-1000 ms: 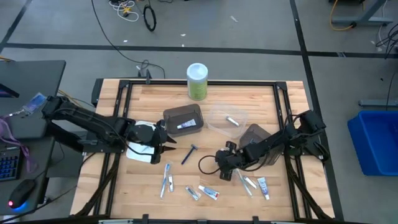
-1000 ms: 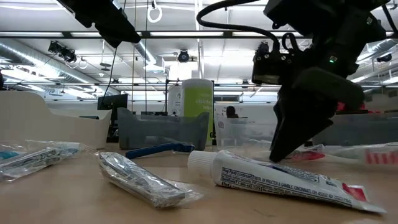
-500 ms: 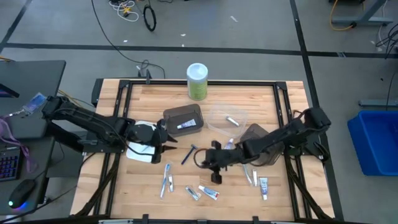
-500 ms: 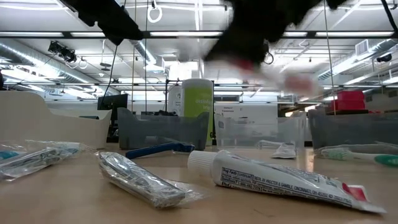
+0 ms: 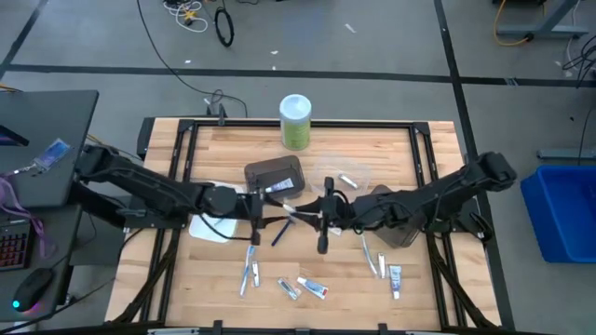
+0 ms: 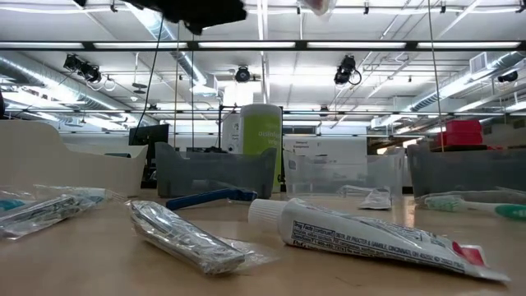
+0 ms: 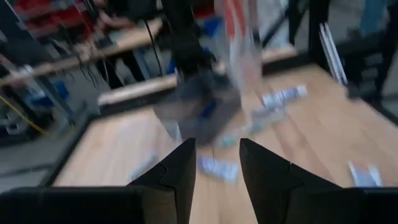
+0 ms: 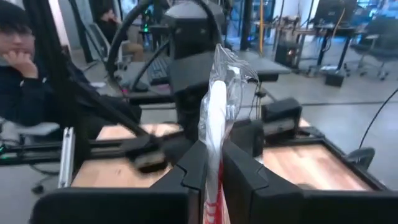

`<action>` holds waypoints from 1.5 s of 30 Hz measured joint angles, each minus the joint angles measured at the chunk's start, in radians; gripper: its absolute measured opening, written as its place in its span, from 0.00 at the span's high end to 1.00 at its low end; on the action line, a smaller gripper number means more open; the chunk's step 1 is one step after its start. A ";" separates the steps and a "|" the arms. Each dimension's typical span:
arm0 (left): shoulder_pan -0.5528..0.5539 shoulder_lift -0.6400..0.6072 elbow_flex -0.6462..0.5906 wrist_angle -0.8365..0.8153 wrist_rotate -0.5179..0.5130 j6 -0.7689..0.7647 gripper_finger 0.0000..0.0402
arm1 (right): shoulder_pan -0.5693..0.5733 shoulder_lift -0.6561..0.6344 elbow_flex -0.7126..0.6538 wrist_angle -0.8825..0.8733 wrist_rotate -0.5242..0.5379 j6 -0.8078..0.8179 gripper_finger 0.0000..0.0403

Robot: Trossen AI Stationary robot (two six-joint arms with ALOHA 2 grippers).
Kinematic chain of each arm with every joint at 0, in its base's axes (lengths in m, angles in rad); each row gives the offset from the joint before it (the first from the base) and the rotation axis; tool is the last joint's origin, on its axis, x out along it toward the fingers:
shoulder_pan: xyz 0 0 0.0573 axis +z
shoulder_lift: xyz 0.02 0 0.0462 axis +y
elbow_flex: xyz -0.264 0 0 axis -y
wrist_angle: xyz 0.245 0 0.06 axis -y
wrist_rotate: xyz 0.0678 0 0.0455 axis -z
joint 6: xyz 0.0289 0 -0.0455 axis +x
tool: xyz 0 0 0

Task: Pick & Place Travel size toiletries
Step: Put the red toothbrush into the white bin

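- Right hand point(image 8: 211, 165) clenched on a wrapped toothbrush point(image 8: 217, 106), long axis standing straight out of the fingers
- Left hand point(image 7: 214, 158) released, directly facing it mid-worktop point(image 5: 372, 149); probably a handover

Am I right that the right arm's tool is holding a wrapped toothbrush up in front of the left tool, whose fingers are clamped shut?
Not quite: the left tool is open, with a clear gap between its fingers in the left wrist view. The rest stands. The right tool is shut on the wrapped toothbrush, held up facing the left tool, as the right wrist view shows.
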 joint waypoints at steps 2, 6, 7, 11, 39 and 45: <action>0.009 0.053 0.000 0.119 0.005 0.002 0.67 | -0.001 0.003 -0.001 0.009 0.000 -0.017 0.90; 0.014 0.132 0.000 0.290 0.001 0.002 0.67 | -0.005 0.015 0.000 0.022 -0.003 -0.018 0.90; 0.014 0.142 0.000 0.316 0.001 0.002 0.67 | -0.006 0.015 0.000 0.021 -0.002 -0.022 0.90; 0.014 0.161 0.000 0.373 0.050 -0.014 0.67 | -0.008 0.019 0.000 0.017 0.000 -0.037 0.90; 0.015 0.161 0.000 0.404 0.032 -0.133 0.67 | -0.055 0.028 0.000 0.075 -0.076 -0.006 0.89; 0.016 0.160 0.000 0.466 0.094 -0.168 0.67 | -0.046 0.021 0.000 0.083 -0.074 -0.017 0.89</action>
